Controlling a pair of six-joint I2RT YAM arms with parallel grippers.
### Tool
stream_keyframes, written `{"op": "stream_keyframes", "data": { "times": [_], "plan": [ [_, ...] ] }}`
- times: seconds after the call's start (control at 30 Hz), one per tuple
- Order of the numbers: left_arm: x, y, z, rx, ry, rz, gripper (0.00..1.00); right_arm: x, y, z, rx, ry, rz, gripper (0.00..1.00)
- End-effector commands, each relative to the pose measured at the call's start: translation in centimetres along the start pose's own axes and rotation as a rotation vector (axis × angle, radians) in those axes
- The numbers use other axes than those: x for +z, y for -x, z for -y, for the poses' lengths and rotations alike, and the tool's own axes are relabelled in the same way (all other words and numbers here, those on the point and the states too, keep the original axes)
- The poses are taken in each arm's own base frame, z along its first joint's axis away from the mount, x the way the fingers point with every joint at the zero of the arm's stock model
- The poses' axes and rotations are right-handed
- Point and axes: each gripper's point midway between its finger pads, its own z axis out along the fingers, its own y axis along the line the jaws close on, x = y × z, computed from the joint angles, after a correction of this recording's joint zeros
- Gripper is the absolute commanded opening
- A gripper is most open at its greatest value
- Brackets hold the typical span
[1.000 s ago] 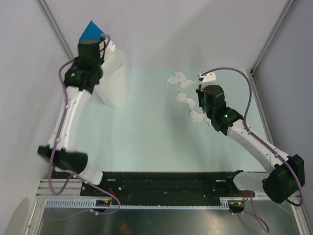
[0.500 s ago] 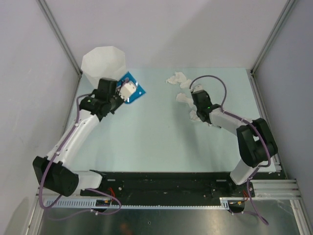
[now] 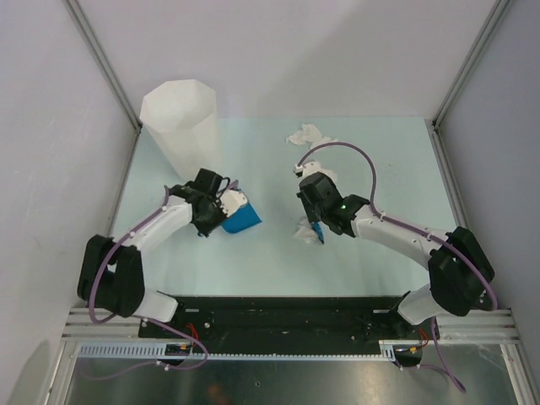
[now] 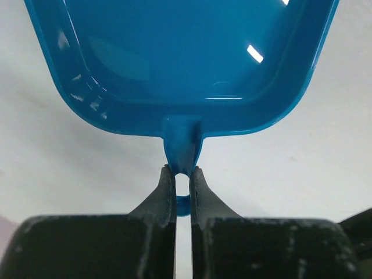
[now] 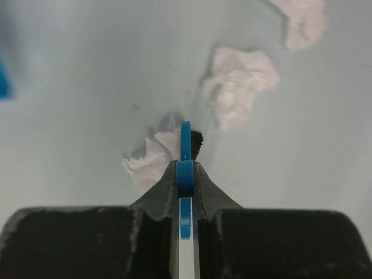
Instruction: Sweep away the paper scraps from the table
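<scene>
Top: left gripper is low over the table, left of centre, pinching the handle of a blue dustpan; the pan extends right of the gripper, can't tell if it touches the surface. White bin stands upright at the far left corner, apart from the pan. Right gripper is near centre, clamped on a blue brush with its tip pointing down at the table. Scraps: a cluster near the far edge, one wad just beyond the right gripper's body, one wad beside the brush tip on the dustpan side. Pan and brush are apart, bare table between them. Left wrist: both fingers are pressed onto the thin dustpan handle, and the handle fills only part of the slit between them; the tray is glossy blue with glare spots, pale table around it. Right wrist: the jaws are squeezed on the flat brush handle, seen edge-on; dark bristles at the tip sit against a wad at frame left, a bigger wad lies just past the tip to the right, and a third is blurred at the top right. Blue sliver at the left edge, can't tell what it is
</scene>
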Motion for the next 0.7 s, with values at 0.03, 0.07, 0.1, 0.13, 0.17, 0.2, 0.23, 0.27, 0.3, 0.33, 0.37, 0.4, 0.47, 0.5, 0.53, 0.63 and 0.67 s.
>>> {"op": "stream_keyframes", "data": {
  "times": [0.03,0.07,0.1,0.13,0.17,0.2,0.23,0.27,0.3,0.33,0.37,0.4,0.47,0.5,0.53,0.63,0.67],
  "plan": [
    [2.5,-0.6,3.9,0.028,-0.184,-0.007,0.0,-0.8,3.5,-4.8,0.193,0.204,0.105,0.0],
    [2.8,-0.6,4.3,0.03,-0.206,-0.01,0.0,-1.0,3.9,-4.5,0.2,0.196,0.114,0.0],
    [3.3,-0.9,4.6,0.032,-0.222,-0.025,0.0,-1.1,4.1,-3.9,0.196,0.168,0.122,0.0],
    [4.0,-1.2,4.9,0.034,-0.241,-0.045,0.0,-1.5,4.4,-3.5,0.193,0.155,0.131,0.0],
    [4.4,-1.4,5.2,0.039,-0.255,-0.056,0.0,-1.8,4.5,-3.2,0.186,0.145,0.137,0.0],
    [4.6,-1.5,5.3,0.038,-0.261,-0.063,0.0,-2.1,4.7,-2.3,0.183,0.108,0.149,0.0],
    [5.0,-1.7,5.5,0.04,-0.271,-0.074,0.0,-2.9,4.9,-1.6,0.185,0.086,0.159,0.0],
    [5.1,-1.8,5.5,0.042,-0.274,-0.078,0.0,-3.3,5.0,-0.5,0.188,0.028,0.174,0.0],
    [5.1,-1.8,5.6,0.048,-0.278,-0.079,0.0,-3.6,5.0,0.2,0.19,-0.007,0.179,0.0],
    [5.1,-1.8,5.8,0.058,-0.28,-0.08,0.0,-4.2,4.7,1.0,0.197,-0.047,0.176,0.0],
    [5.0,-1.7,5.9,0.073,-0.277,-0.078,0.0,-4.5,4.6,1.7,0.202,-0.085,0.177,0.0],
    [4.9,-2.0,5.9,0.087,-0.262,-0.09,0.0,-4.8,4.4,2.5,0.204,-0.149,0.185,0.0],
    [4.8,-2.3,6.7,0.146,-0.256,-0.108,0.0,-4.9,3.5,3.1,0.214,-0.209,0.165,0.0],
    [4.7,-2.5,7.1,0.168,-0.255,-0.116,0.0,-4.9,3.2,3.0,0.205,-0.236,0.163,0.0],
    [4.7,-2.6,8.0,0.202,-0.267,-0.126,0.0,-4.8,2.7,2.9,0.199,-0.244,0.149,0.0],
    [4.4,-2.5,9.4,0.244,-0.306,-0.135,0.0,-3.6,1.7,1.9,0.206,-0.243,0.127,0.0],
    [4.3,-2.5,9.6,0.25,-0.313,-0.137,0.0,-3.2,1.4,1.3,0.22,-0.221,0.118,0.0]
  ]
}}
